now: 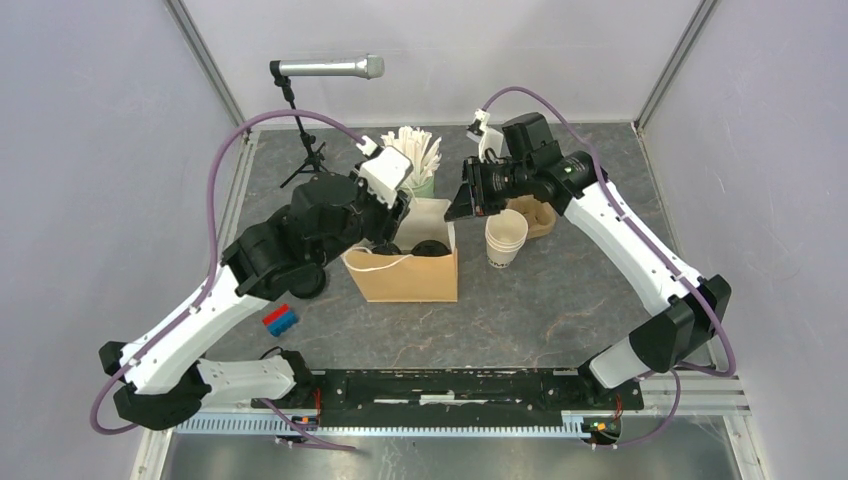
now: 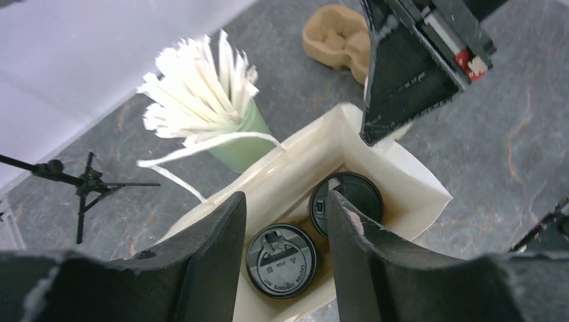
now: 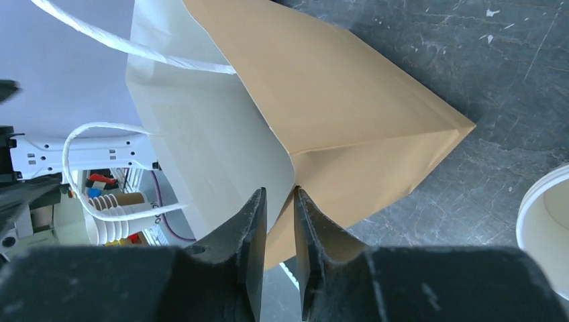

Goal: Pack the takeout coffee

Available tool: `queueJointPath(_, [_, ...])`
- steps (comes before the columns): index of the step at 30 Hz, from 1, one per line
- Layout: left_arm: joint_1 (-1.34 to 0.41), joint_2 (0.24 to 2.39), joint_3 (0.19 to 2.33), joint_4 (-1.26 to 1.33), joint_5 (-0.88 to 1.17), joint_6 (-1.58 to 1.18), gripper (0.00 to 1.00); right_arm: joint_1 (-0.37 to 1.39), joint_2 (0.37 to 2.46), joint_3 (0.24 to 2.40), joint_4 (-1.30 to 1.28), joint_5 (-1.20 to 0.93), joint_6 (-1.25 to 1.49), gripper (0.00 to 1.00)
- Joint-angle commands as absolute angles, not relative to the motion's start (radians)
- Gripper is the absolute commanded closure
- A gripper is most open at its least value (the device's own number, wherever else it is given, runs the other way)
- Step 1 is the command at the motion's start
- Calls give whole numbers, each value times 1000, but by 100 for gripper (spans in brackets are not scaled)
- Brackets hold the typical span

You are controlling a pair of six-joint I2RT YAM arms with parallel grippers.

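Note:
Two takeout coffee cups stand side by side inside the brown paper bag [image 1: 400, 280]. Only their black lids show, one nearer [image 2: 280, 259] and one farther [image 2: 359, 191], also seen from above as lids [image 1: 432, 248]. My left gripper [image 2: 285, 208] hangs open just above the bag's mouth, straddling the nearer lid without touching it. My right gripper [image 3: 278, 192] is at the bag's right rim, its jaws a narrow gap apart. The bag's corner edge [image 3: 294, 181] sits right at the tips, not pinched.
A mint-green cup of white sticks [image 1: 420, 160] stands behind the bag. Right of the bag are a stack of lidless cream cups [image 1: 506, 238] and a brown moulded tray [image 1: 540, 215]. A microphone stand [image 1: 300, 130] is at the back left, and a red-and-blue block [image 1: 281, 319] lies front left.

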State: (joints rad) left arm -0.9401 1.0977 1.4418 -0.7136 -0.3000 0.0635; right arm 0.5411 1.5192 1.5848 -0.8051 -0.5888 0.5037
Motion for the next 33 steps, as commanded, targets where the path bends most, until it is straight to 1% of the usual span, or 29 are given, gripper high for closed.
queueJointPath(1, [-943, 1101, 1518, -670, -416, 12, 44, 537, 1532, 1664, -782, -557, 491, 72])
queueJointPath(3, [-940, 1098, 1529, -667, -450, 15, 42, 535, 1540, 1701, -788, -532, 480, 69])
queueJointPath(7, [-914, 1123, 1589, -714, -512, 11, 40, 527, 1534, 1721, -781, -480, 472, 56])
queueJointPath(11, [-863, 1147, 1637, -782, -574, -41, 37, 515, 1514, 1695, -737, -441, 465, 53])
queueJointPath(14, [-796, 1134, 1651, -803, -605, -79, 30, 506, 1502, 1676, -665, -393, 432, 51])
queueJointPath(15, [-769, 1127, 1651, -807, -611, -93, 25, 501, 1502, 1671, -638, -359, 421, 50])
queueJointPath(16, [-748, 1122, 1651, -817, -619, -104, 21, 494, 1503, 1670, -599, -331, 412, 50])
queueJointPath(18, [-717, 1114, 1655, -844, -630, -132, 8, 489, 1512, 1659, -501, -282, 370, 48])
queueJointPath(19, [-704, 1110, 1657, -866, -633, -147, 1, 487, 1520, 1657, -459, -254, 349, 46])
queueJointPath(22, [-677, 1099, 1653, -936, -630, -204, 0, 478, 1578, 1664, -354, -199, 298, 42])
queueJointPath(25, [-648, 1062, 1625, -999, -633, -302, 0, 468, 1653, 1683, -282, -179, 274, 42])
queueJointPath(28, [-597, 1005, 1572, -1023, -577, -376, 0, 459, 1733, 1722, -257, -191, 279, 43])
queueJointPath(30, [-550, 978, 1533, -1054, -549, -413, 0, 457, 1786, 1758, -264, -193, 279, 47])
queueJointPath(33, [-479, 948, 1478, -1085, -523, -428, 0, 457, 1833, 1774, -249, -201, 281, 56])
